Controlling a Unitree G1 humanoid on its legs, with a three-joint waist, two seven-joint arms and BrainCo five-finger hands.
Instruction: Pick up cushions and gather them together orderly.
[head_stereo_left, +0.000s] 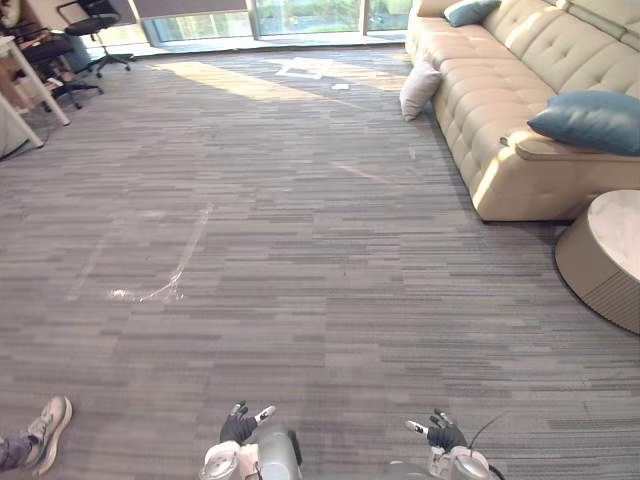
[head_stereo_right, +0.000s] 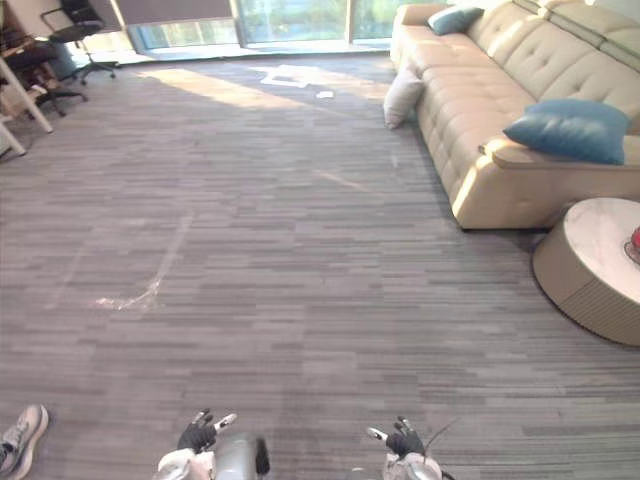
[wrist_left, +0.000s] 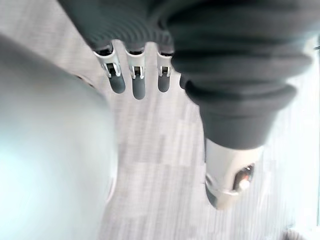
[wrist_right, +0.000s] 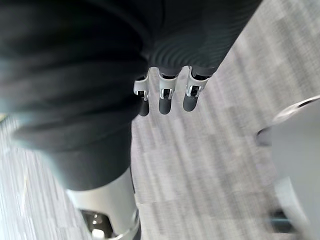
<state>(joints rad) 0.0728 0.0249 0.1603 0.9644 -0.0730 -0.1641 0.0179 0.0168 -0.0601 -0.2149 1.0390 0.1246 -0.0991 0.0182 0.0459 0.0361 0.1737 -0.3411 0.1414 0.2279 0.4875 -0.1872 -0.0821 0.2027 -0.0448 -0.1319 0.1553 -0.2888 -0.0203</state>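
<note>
Starting at the far left, a person's shoe rests on the grey carpet. To its right the left hand hangs with fingers straight and loose, holding nothing; the right hand hangs likewise. Further right, a white cushion stands on the carpet, leaning against the sofa. A far blue cushion lies on the sofa's far end and a near blue cushion on its armrest, near a round table.

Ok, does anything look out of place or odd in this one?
Yes: a pale cushion is off the sofa, standing on the carpet and leaning against its front. The far blue cushion and near blue cushion sit on the sofa, well apart. The left hand and right hand are open, holding nothing.
</note>
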